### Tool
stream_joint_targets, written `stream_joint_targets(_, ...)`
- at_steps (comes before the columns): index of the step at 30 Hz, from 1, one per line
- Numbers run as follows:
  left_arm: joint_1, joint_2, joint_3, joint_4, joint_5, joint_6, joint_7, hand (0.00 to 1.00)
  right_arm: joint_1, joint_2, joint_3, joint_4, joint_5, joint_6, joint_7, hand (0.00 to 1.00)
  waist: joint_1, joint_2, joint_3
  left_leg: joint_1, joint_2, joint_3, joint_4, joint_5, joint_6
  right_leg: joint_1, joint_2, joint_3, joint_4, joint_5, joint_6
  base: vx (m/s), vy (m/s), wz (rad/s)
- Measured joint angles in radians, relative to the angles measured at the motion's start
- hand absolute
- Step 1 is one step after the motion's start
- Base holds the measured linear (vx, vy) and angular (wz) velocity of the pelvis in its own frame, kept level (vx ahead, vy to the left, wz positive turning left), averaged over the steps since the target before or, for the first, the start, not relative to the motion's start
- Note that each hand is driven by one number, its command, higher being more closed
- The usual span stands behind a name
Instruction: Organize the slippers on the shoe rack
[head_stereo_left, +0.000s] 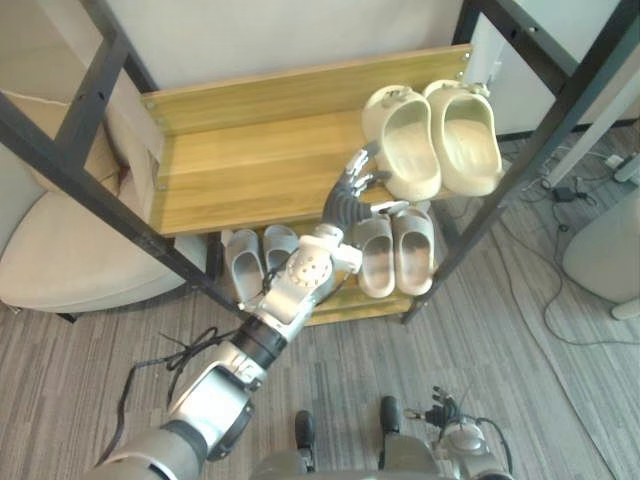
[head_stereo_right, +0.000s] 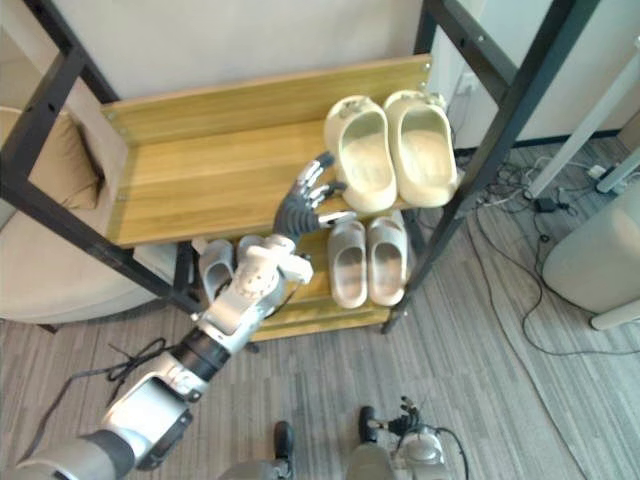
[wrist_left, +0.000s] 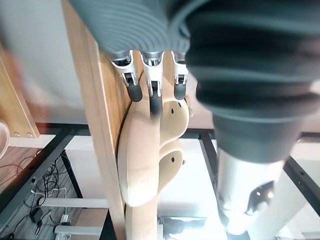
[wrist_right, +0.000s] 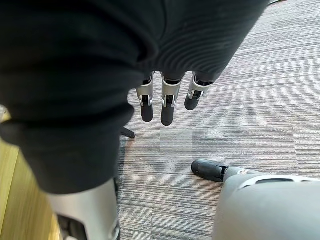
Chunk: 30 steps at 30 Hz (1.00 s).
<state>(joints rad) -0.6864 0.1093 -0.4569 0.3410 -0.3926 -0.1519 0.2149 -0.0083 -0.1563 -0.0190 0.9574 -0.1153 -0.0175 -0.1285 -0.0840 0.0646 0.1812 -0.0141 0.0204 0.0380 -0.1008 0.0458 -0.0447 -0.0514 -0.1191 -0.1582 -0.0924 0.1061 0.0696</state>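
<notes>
— Left hand?
— My left hand (head_stereo_left: 357, 180) reaches the rack's (head_stereo_left: 250, 160) top shelf, fingers nearly straight, tips touching the cream slippers (head_stereo_left: 440, 135) at its right end, gripping nothing.
— Right?
— My right hand (wrist_right: 167, 102) hangs above the floor (wrist_right: 250, 125), fingers straight, empty.

Wood shoe rack (head_stereo_left: 250, 170) shelves smooth, frame matt black metal; cream slippers (head_stereo_left: 410, 150) matt plastic.

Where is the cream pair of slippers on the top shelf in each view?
Left eye view: upper right, cream slippers by the left hand.
Right eye view: the pair, upper middle.
Left wrist view: the pair, centre.
Right wrist view: right hand over carpet.
Shared landmark: wooden top shelf.
</notes>
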Motion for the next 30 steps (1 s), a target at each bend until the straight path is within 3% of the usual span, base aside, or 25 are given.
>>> stream_joint_targets(5, 0.011, 0.045, 0.029, -0.095, -0.004, 0.003, 0.006, 0.0, 0.002, 0.0, 0.001, 0.001, 0.0, 0.0, 0.0, 0.0, 0.002, 0.0, 0.0, 0.0, 0.0, -0.024, 0.001, 0.001, 0.0, 0.012, -0.002, -0.02, 0.003, -0.001, 0.002, 0.0, -0.003, 0.12)
stream_joint_targets(7, 0.015, 0.062, 0.03, -0.215, -0.006, -0.002, 0.004, 0.0, 0.006, -0.002, 0.003, 0.004, 0.0, 0.0, 0.001, 0.0, 0.022, 0.0, 0.0, -0.001, -0.001, -0.035, 0.003, 0.001, 0.0, 0.017, -0.004, -0.027, 0.003, -0.003, 0.003, -0.01, 0.005, 0.14)
stream_joint_targets(11, 0.054, 0.063, 0.026, -0.363, -0.032, -0.023, -0.003, 0.0, 0.003, -0.002, 0.033, 0.004, 0.0, 0.0, 0.003, 0.0, 0.03, 0.001, -0.001, -0.004, -0.008, -0.061, 0.009, 0.002, 0.001, 0.03, -0.01, -0.044, 0.003, -0.008, 0.008, -0.01, 0.007, 0.17)
stream_joint_targets(18, 0.18, 0.062, -0.058, -0.511, -0.103, -0.033, -0.053, 0.0, 0.002, -0.01, 0.072, 0.02, -0.001, 0.0, 0.006, 0.0, 0.045, 0.002, -0.023, -0.013, -0.019, -0.092, 0.011, 0.005, 0.005, 0.042, -0.02, -0.074, 0.003, -0.017, 0.018, -0.01, 0.008, 0.15)
stream_joint_targets(25, 0.355, 0.052, -0.134, -0.528, -0.12, -0.025, -0.113, 0.0, 0.01, -0.01, 0.088, 0.044, -0.002, -0.001, 0.009, 0.0, 0.069, 0.003, -0.06, -0.01, -0.023, -0.133, 0.016, 0.006, 0.005, 0.067, -0.021, -0.115, 0.004, -0.029, 0.014, 0.0, -0.01, 0.17)
stream_joint_targets(30, 0.537, 0.065, -0.162, -0.415, -0.104, 0.019, -0.175, 0.0, 0.009, -0.011, 0.1, 0.044, -0.003, -0.002, 0.008, 0.0, 0.077, 0.002, -0.066, 0.007, -0.026, -0.16, 0.016, 0.006, 0.004, 0.096, -0.021, -0.147, 0.003, -0.044, 0.012, -0.04, -0.009, 0.16)
